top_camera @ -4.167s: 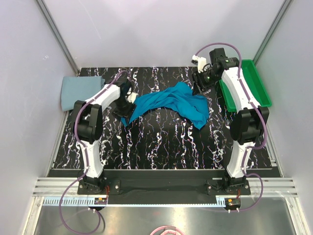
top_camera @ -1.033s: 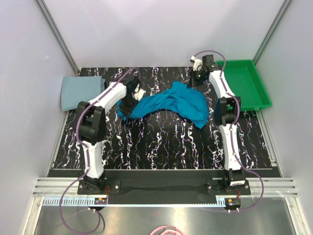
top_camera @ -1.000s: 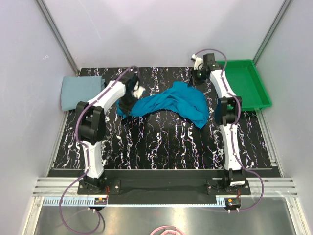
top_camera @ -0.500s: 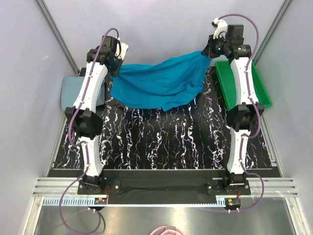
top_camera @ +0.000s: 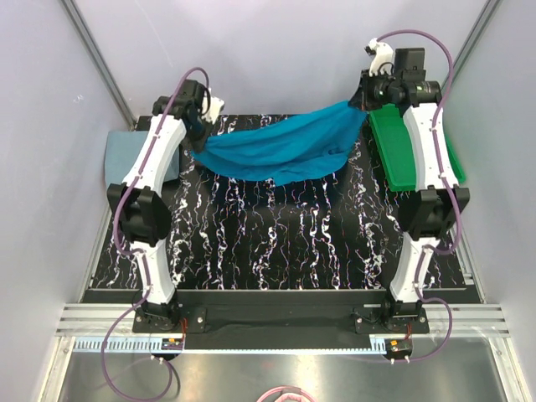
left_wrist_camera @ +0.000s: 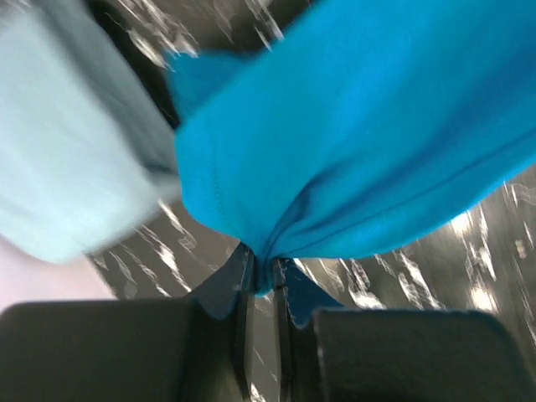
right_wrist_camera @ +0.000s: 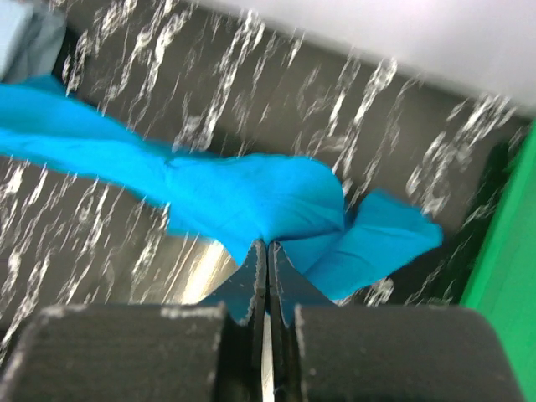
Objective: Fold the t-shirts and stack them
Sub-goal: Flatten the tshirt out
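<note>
Teal shirt (top_camera: 280,149) hangs stretched above the far part of the surface (top_camera: 276,243), one end pinched in your left end effector (left_wrist_camera: 262,272), the other in your right end effector (right_wrist_camera: 267,255), so you've yet to fold it, while the grey shirt (top_camera: 126,159), seemingly folded, lies on the surface's far-left edge.

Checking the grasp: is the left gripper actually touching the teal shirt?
Touching. The left wrist view shows the left gripper with its fingers closed on a bunched edge of the teal shirt.
</note>
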`<state>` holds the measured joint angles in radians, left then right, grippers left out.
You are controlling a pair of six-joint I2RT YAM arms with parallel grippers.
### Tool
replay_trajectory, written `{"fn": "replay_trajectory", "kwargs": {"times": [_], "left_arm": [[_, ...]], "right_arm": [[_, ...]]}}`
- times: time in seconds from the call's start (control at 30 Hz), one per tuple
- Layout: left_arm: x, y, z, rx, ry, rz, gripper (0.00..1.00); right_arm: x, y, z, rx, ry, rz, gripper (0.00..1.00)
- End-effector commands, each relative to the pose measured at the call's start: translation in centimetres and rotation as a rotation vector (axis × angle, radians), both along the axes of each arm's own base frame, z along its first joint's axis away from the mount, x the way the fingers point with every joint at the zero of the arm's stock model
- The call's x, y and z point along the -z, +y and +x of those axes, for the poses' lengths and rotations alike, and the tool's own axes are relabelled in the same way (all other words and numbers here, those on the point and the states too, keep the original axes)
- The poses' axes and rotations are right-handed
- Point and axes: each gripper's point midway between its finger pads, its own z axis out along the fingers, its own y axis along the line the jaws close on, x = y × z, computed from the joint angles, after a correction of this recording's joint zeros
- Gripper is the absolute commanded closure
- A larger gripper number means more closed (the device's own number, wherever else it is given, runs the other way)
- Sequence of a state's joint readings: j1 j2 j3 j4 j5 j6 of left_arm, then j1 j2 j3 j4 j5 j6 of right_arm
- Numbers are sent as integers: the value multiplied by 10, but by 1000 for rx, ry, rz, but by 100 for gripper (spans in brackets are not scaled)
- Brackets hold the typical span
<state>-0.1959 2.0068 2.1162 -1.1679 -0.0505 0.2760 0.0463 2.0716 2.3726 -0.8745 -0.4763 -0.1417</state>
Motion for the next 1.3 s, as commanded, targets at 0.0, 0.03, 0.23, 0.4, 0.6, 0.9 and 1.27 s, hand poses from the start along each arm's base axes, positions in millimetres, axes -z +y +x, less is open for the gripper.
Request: {"fn": "replay_trajectory", "kwargs": {"times": [0.0, 0.03, 0.23, 0.4, 0.6, 0.9, 1.27], "left_arm": [[9, -17, -41, 49, 113, -104, 94], [22, -18, -55, 58, 188, -110, 82], [65, 3, -51, 126, 229, 69, 56], [59, -2, -59, 309, 60, 284, 39], [69, -28, -79, 402, 4, 287, 38], [97, -57, -35, 410, 34, 273, 43], [116, -76, -24, 387, 91, 219, 48]], "right_arm": [[-17, 4, -46, -52, 5, 8, 100], [-11, 7, -51, -63, 26, 19, 100], [12, 12, -51, -62, 108, 62, 100], [14, 12, -43, -65, 112, 56, 100], [21, 15, -39, -69, 129, 72, 100], [23, 17, -37, -75, 134, 79, 100], [24, 15, -34, -69, 127, 69, 100]]}}
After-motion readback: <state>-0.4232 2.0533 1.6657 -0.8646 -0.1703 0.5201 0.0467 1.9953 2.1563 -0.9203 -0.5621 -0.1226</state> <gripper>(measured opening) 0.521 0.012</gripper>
